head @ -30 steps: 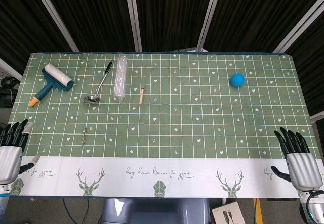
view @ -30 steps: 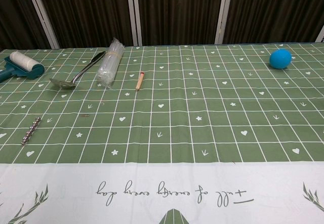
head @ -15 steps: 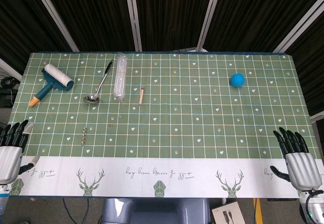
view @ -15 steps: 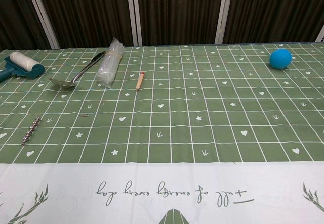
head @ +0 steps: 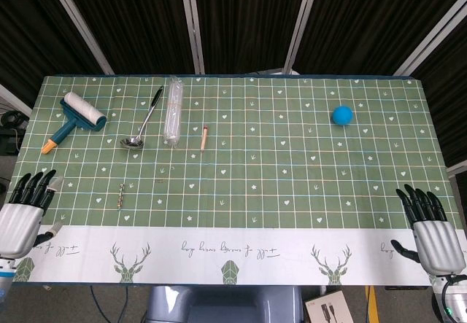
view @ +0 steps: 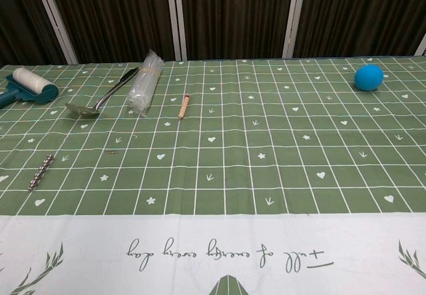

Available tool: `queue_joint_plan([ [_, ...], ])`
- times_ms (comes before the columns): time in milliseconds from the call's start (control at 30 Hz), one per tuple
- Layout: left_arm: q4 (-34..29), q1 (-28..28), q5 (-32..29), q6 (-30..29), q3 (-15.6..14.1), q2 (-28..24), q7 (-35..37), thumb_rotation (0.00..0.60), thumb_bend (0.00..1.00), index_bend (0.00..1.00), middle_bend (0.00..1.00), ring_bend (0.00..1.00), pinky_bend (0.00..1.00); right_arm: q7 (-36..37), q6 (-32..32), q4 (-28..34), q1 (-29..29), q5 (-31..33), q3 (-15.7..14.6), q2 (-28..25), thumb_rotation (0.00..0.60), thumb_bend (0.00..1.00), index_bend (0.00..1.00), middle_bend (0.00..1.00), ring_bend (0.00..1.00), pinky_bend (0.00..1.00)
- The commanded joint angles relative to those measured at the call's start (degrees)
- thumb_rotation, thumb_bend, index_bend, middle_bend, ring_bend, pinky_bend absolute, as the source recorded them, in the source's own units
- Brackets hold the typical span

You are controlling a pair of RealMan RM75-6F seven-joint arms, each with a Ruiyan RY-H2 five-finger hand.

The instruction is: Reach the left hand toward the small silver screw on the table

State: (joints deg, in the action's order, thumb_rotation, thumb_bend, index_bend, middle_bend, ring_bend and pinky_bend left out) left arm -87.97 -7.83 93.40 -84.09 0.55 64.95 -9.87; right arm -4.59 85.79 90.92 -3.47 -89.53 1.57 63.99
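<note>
- Head view: my left hand (head: 23,213) is hovering at the near-left corner of the table (head: 350,184) and swinging inward; its dark fingertips, a moment ago pointing straight up the cloth, are now tilting toward the screw (head: 121,194). The fingers are staying spread and holding nothing.
- The screw is lying on the green grid to the right of that hand, well apart from it, so I am judging the reach as only just starting.
- My right hand (head: 432,228) is keeping still at the near-right edge, fingers apart and empty.
- Chest view: neither hand is showing. The screw (view: 40,172) is sitting unmoved near the left edge; what looks like a tinier fastener beside it is too small to tell.
</note>
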Motion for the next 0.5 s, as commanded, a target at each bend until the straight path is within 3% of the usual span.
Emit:
queue_joint_plan([
  [33,1.27,-3.30,2.02,3.76,-0.10,-2.89,1.89,0.600,0.20,0.22,0.00,0.00,0.00,-0.31,-0.18,0.04,-0.13,-0.05,0.00,0.13,0.600,0.05,0.00,0.00,0.00,0.05],
  [233,1.63,-9.35,4.16,11.56,-0.35,-7.43,4.42,0.600,0.21,0.37,0.00,0.00,0.00,-0.98,-0.55,0.02,-0.44,-0.18,0.02,0.52,0.600,0.05,0.00,0.00,0.00,0.05],
  [500,5.43,-14.43,9.43,17.77,-2.80,-8.04,1.45,0.600,0.23,0.41,0.00,0.00,0.00,-0.75,-0.49,-0.10,-0.42,-0.04,0.08,0.51,0.600,0.05,0.00,0.00,0.00,0.05],
])
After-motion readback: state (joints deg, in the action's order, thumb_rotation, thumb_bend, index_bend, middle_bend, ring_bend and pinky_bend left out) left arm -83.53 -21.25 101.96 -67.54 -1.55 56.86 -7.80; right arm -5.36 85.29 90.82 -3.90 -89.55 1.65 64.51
